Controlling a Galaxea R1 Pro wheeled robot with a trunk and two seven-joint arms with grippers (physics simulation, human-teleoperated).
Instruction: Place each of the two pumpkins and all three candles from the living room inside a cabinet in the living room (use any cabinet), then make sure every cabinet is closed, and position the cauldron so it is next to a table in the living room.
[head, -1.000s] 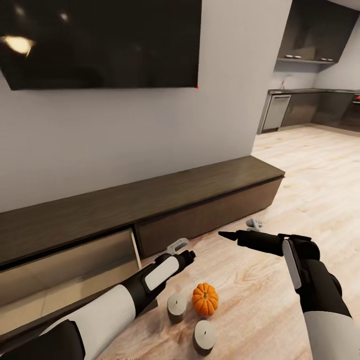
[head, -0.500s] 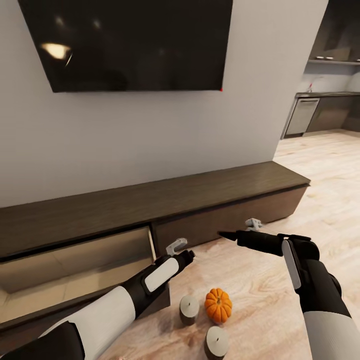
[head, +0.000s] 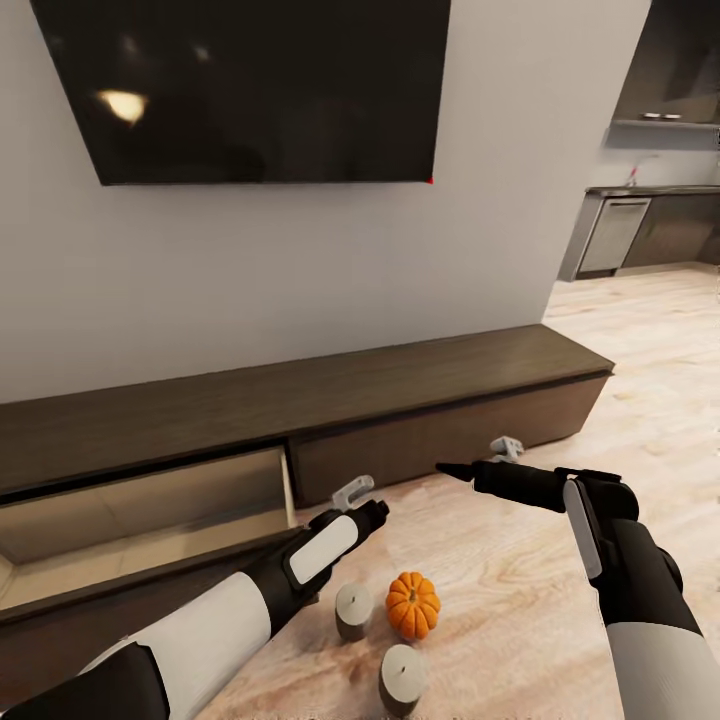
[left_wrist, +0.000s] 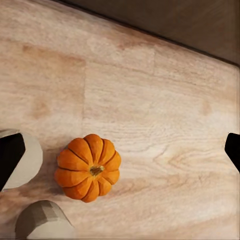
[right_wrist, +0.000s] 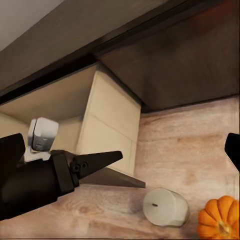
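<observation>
One orange pumpkin (head: 413, 605) sits on the wood floor with a grey candle (head: 353, 611) beside it and a second candle (head: 402, 679) nearer me. The long dark-brown cabinet (head: 430, 385) runs along the wall, and its left drawer (head: 140, 510) is pulled out, showing a beige inside. My left gripper (head: 370, 505) hovers over the pumpkin (left_wrist: 89, 167), open and empty, with a candle (left_wrist: 25, 160) by one finger. My right gripper (head: 458, 470) is open and empty above the floor, facing the open drawer (right_wrist: 110, 120), a candle (right_wrist: 165, 206) and the pumpkin (right_wrist: 220, 225).
A large black TV (head: 250, 90) hangs on the wall above the cabinet. Grey kitchen units (head: 640, 230) stand far off to the right, beyond the wall's corner. The open drawer's dark front panel (head: 150, 600) juts onto the floor beside my left forearm.
The whole view has swung left along the cabinet, then slightly back, so the camera moved. Both arms keep the same pose, and the pumpkin and candles stay where they were.
</observation>
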